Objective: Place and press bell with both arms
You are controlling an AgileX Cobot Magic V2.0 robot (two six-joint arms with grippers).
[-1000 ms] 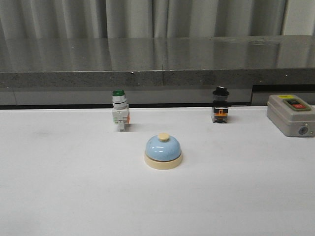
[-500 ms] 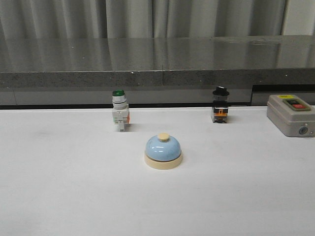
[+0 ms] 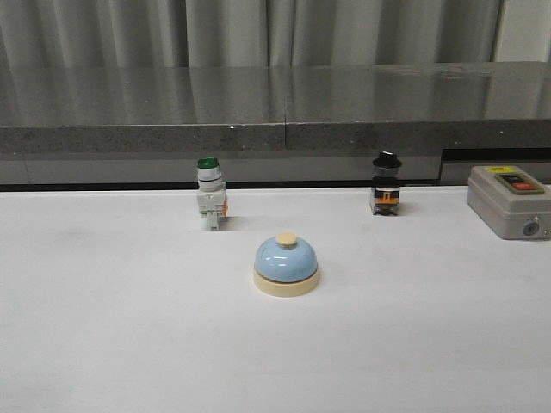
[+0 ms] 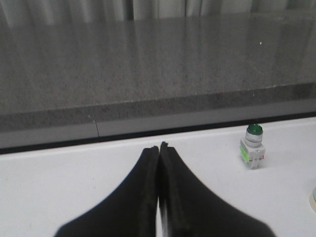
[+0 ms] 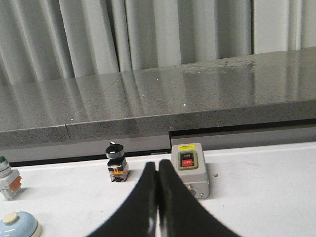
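The bell [image 3: 286, 265], a light-blue dome on a cream base with a cream button, stands upright on the white table [image 3: 129, 327] near its middle. Neither arm shows in the front view. In the left wrist view my left gripper [image 4: 159, 146] is shut with nothing in it, hovering over bare table; only a sliver of the bell's base [image 4: 314, 198] peeks in at the frame edge. My right gripper [image 5: 158, 163] is also shut and empty, and the bell [image 5: 17, 225] lies well off to its side in the right wrist view.
A green-capped white push-button switch [image 3: 209, 194] stands behind the bell to the left. A black selector switch [image 3: 386, 184] stands at the back right. A grey box with red and green buttons [image 3: 508, 200] sits at the far right. A dark stone ledge [image 3: 275, 112] runs along the table's back.
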